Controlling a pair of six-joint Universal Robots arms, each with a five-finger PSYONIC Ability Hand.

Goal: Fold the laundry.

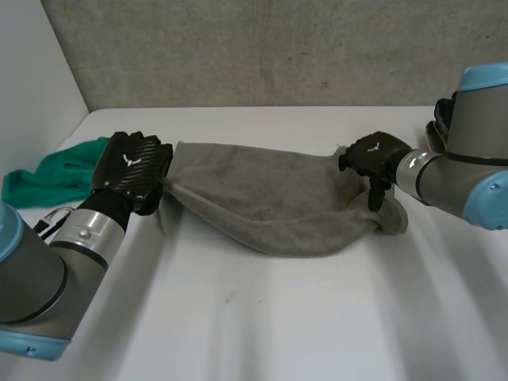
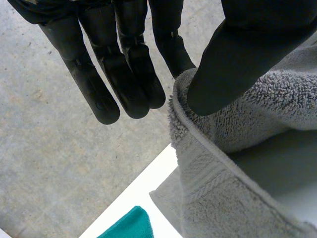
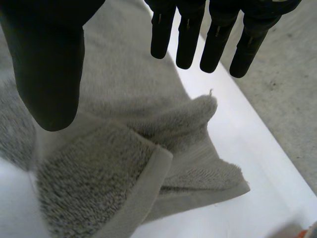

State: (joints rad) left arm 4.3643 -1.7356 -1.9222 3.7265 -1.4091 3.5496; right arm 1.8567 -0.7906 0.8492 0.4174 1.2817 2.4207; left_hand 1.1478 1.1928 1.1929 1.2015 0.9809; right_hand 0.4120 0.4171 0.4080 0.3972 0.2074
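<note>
Left hand point(image 1: 131, 168) pinches grey towel point(image 1: 262, 198) at its 9 o'clock end; right hand point(image 1: 373, 155) hovers spread at 3 o'clock; folding looks barely begun, green cloth point(image 1: 48, 178) untouched

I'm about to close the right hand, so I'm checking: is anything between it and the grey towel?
Nothing visible. The right hand is open just above the grey towel's bunched right end, thumb and fingers spread over it. The green cloth lies beyond the left hand, well clear.
</note>
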